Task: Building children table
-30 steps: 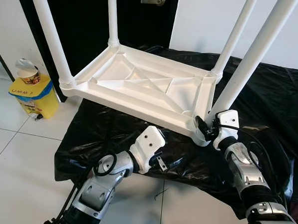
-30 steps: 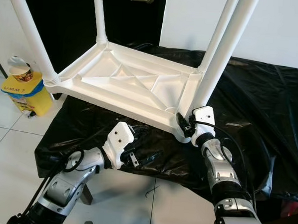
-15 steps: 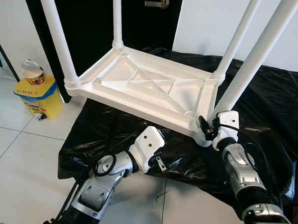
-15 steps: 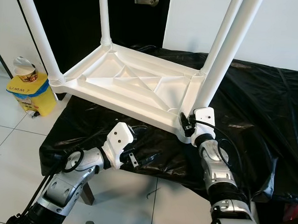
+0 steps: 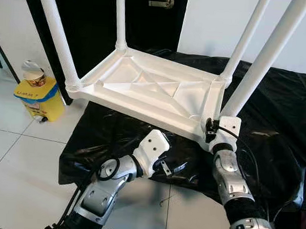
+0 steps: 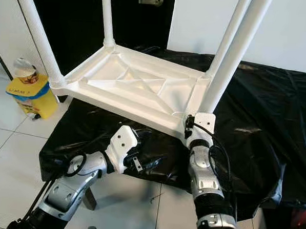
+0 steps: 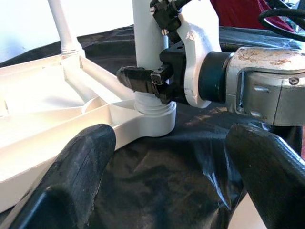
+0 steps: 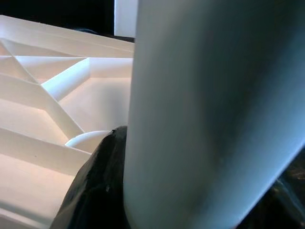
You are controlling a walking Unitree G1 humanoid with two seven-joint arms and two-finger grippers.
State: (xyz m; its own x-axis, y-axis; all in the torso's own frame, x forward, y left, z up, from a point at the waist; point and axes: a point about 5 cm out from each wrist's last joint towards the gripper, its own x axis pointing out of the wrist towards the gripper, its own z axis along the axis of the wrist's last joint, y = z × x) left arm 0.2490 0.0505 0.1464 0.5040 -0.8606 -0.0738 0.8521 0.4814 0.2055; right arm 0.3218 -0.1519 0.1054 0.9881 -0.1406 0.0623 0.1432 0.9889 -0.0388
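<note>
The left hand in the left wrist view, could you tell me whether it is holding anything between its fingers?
No, the left hand is open, with only black sheet between its fingers, pointed toward the table leg that the right hand grips.

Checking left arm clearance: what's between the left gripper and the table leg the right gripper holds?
Just bare black sheet, seen in the left wrist view. The open left gripper faces the leg, which the right gripper clamps near its base.
</note>
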